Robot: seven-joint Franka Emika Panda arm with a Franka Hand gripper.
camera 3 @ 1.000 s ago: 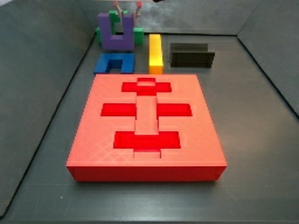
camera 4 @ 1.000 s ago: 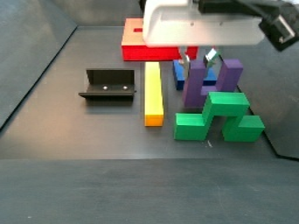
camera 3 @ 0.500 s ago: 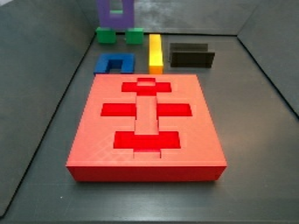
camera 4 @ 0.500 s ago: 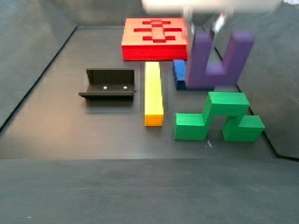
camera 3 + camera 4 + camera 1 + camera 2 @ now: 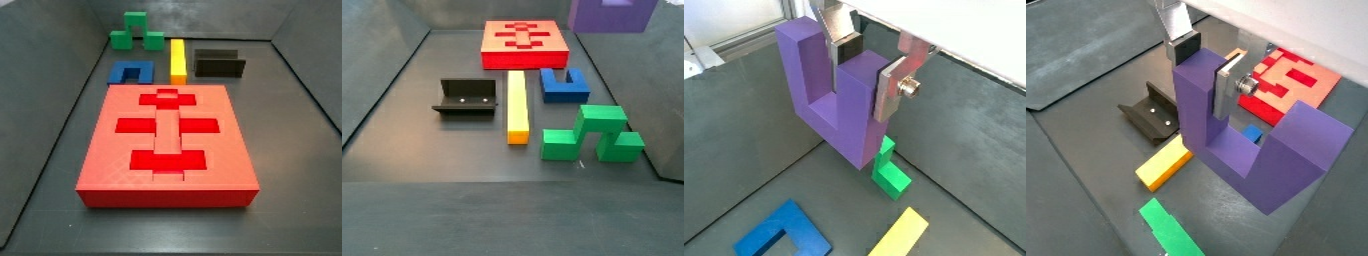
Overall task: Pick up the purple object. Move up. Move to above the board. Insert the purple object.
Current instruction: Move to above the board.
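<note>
The purple object (image 5: pixel 828 110) is a U-shaped block that hangs high above the floor. My gripper (image 5: pixel 867 78) is shut on one of its prongs, and the other prong stands free beside it. Both wrist views show the silver fingers (image 5: pixel 1227 88) pressed on that prong of the purple object (image 5: pixel 1251 150). In a side view only the purple object's lower part (image 5: pixel 613 14) shows at the top edge, and the gripper is out of frame. The red board (image 5: pixel 114 105) with its recessed cutouts lies flat on the floor; it appears again as the board (image 5: pixel 525 55) and the board (image 5: pixel 1300 95).
On the floor lie a blue U-shaped block (image 5: pixel 563 83), a yellow bar (image 5: pixel 516 103), a green block (image 5: pixel 593 133) and the dark fixture (image 5: pixel 465 97). A side view shows the green block (image 5: pixel 136 30), yellow bar (image 5: pixel 178 58), blue block (image 5: pixel 130 72) and fixture (image 5: pixel 219 64) behind the board.
The gripper has risen straight up with the purple object. It has left one side view entirely and nearly left the other; the other blocks have not moved.
</note>
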